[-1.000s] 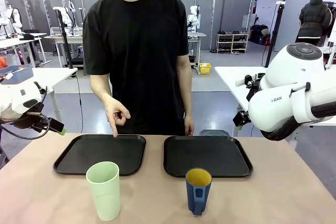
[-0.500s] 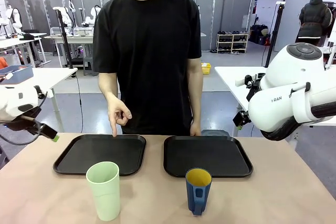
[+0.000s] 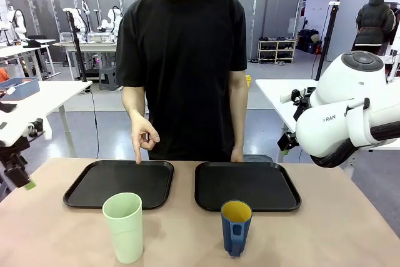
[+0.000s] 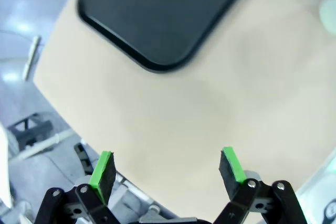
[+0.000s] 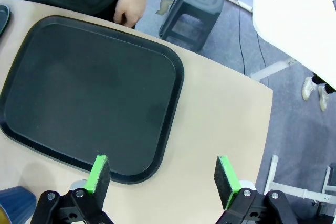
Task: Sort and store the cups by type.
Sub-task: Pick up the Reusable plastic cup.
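Nearest to us on the beige table top (image 3: 187, 242) stand the two cups, well apart. The tall pale green plain tapered tumbler (image 3: 123, 226) is upright before the left-hand black rectangular tray (image 3: 125, 179). The shorter dark blue cup with a yellow inside (image 3: 235, 226), handle turned our way, is just in front of the right-hand black rectangular tray (image 3: 250, 186). The left gripper (image 4: 168, 163) hangs by the table's left edge, its green-padded fingers spread wide with nothing between them. Its camera looks over bare table to one rounded tray corner, and a pale green smear at the frame's edge is too blurred and cut off for us to name. The right gripper (image 5: 163, 174) is likewise spread wide and holds nothing, above the near right corner of the right-hand tray, with the blue cup cut off in its view's bottom corner. From the front the bulky white right arm (image 3: 350, 117) covers most of that gripper. Farther off, a person in a black shirt stands at the far side. Their pointing hand (image 3: 144, 139) aims an index finger down at the left-hand tray's far rim. Their other hand (image 3: 236, 153) hangs by the right-hand tray's far edge, partly hidden. A grey plastic stool (image 5: 197, 3) stands on the floor beyond.
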### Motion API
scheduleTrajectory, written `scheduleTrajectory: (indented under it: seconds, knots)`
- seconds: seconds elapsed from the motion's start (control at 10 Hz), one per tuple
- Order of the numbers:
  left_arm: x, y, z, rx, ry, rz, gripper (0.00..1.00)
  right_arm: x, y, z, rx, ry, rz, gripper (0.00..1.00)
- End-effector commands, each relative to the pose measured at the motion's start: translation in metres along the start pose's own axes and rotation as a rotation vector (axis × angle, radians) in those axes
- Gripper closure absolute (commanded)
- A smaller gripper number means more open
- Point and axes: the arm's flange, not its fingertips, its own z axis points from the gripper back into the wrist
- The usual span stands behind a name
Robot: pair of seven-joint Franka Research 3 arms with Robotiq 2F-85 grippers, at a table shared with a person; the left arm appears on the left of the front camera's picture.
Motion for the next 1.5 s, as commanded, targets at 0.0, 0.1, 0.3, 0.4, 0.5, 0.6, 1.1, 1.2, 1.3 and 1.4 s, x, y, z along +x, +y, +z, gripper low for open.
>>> scheduleTrajectory:
  seconds: [0.0, 0.1, 0.3, 0.4, 0.5, 0.6, 1.1, 1.2, 1.3, 1.4]
  knots:
    - [-0.009, -0.018, 0.002, -0.042, -0.009, -0.198, 0.0, 0.0, -0.001, -0.001, -0.002, 0.002, -0.002, 0.0]
    - [-0.013, -0.025, -0.002, -0.067, -0.018, -0.273, 0.0, 0.0, -0.001, -0.001, -0.002, 0.002, -0.002, 0.0]
    - [-0.015, -0.037, -0.009, -0.105, 0.017, -0.431, 0.0, 0.0, -0.001, -0.001, -0.002, 0.002, -0.002, 0.0]
    - [-0.015, -0.042, -0.013, -0.108, 0.037, -0.476, 0.0, 0.0, -0.001, -0.001, -0.002, 0.002, -0.002, 0.0]
    - [-0.014, -0.045, -0.017, -0.089, 0.084, -0.505, 0.0, 0.0, -0.001, -0.001, -0.002, 0.002, -0.002, 0.0]
    - [-0.011, -0.047, -0.022, -0.054, 0.103, -0.525, 0.0, 0.0, -0.001, -0.001, -0.002, 0.002, -0.002, 0.0]
    - [0.009, -0.022, -0.014, -0.088, 0.075, -0.516, 0.0, 0.0, -0.001, -0.001, -0.002, 0.002, -0.002, 0.0]
    - [0.009, -0.022, -0.014, -0.088, 0.075, -0.516, 0.0, 0.0, -0.001, -0.001, -0.002, 0.002, -0.002, 0.0]
    - [0.009, -0.022, -0.014, -0.088, 0.075, -0.516, 0.0, 0.0, -0.001, -0.001, -0.002, 0.002, -0.002, 0.0]
    - [0.009, -0.022, -0.014, -0.088, 0.075, -0.516, 0.0, 0.0, -0.001, -0.001, -0.002, 0.002, -0.002, 0.0]
